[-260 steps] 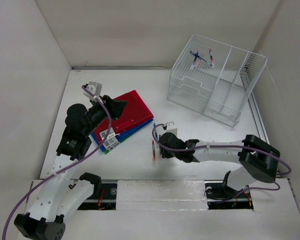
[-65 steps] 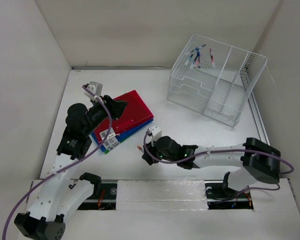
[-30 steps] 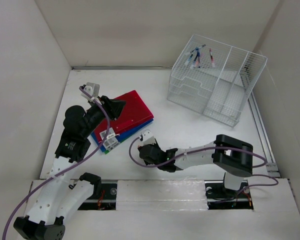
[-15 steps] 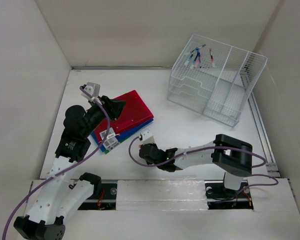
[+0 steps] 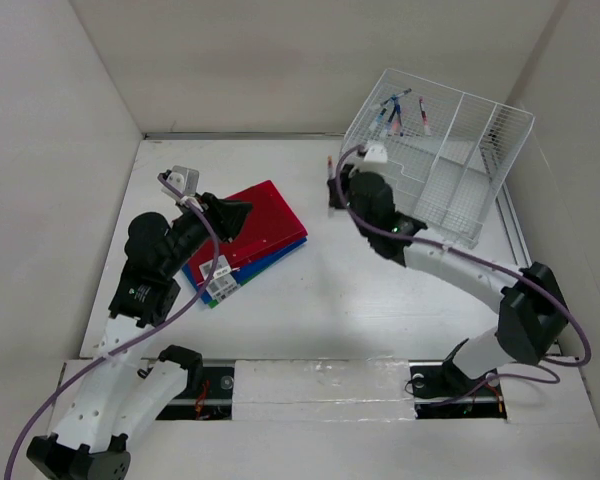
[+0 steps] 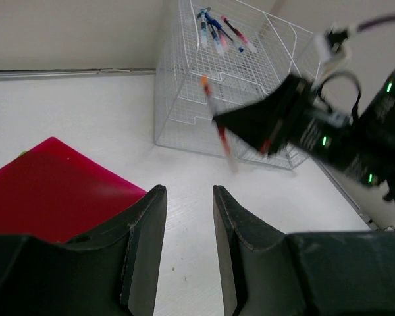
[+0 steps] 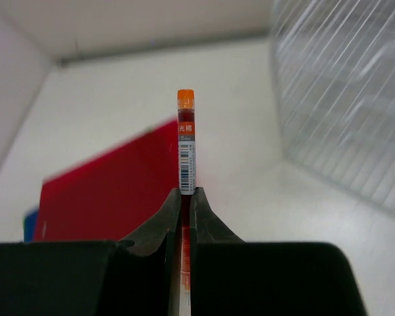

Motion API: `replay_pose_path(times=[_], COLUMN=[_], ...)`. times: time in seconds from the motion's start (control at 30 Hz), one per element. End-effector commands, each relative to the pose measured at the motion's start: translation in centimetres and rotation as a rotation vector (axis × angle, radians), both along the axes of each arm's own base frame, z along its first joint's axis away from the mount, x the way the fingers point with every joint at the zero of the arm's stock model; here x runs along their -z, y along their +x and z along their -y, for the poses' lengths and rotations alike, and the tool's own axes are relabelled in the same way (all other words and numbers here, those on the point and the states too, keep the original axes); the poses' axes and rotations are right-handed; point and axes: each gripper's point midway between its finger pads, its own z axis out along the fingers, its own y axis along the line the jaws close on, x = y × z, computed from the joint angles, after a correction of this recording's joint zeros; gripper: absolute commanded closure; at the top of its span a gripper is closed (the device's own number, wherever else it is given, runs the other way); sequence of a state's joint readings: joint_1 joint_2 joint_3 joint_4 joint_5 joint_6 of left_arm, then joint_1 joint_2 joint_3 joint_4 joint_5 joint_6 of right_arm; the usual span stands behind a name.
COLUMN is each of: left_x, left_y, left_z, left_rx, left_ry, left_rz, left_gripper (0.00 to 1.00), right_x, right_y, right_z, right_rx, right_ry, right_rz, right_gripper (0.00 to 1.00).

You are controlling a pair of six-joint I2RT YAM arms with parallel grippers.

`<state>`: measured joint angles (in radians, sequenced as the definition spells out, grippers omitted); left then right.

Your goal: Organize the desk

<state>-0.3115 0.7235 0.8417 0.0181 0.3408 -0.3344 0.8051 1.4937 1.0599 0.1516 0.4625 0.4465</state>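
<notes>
Right fingers clamped on orange-capped pen, aloft beside rack | left fingers part open, empty, above red folder | desk spreads under both arms | I'd clear the rim, level the pen, release beside stored pens.

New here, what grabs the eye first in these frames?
The right pincer is shut on an orange-capped pen, raised close by the left side of the wire-mesh organizer. A few loose pens lie on the organizer's top tier. On the left half of the desk sits a stack of red, blue and green folders, with the left pincer open over it.
</notes>
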Motion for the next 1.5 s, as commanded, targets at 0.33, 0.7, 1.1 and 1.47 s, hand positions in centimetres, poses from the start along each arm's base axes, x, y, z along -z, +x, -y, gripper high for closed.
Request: replay_pose_path(times=[0.33,0.7,1.1,1.47], left_x=[-2.0,-0.5,0.6,0.8], left_y=[-0.8,0.7,1.6,1.8], left_z=[-0.2,0.0,0.2,0.2], left_rx=[0.006,-0.008,-0.009,-0.012], left_ry=[-0.027,-0.002,0.013,0.016], left_rz=[0.077,0.022,-0.016,-0.019], left_gripper=[0.69,0.69,0.7,0.7], right_x=[-14.9,-11.0,7.9,12.1], right_y=[18.0,12.6,1.6,4.1], right_z=[17.5,11.1,-4.0,-4.8], right_rx=[0.482,0.206,-0.159,-0.107], right_ry=[0.055,0.142,0.146,0.115], right_rz=[0.275,0.224,-0.171,-0.199], right_gripper=[0.86,0.37,0.67,0.33])
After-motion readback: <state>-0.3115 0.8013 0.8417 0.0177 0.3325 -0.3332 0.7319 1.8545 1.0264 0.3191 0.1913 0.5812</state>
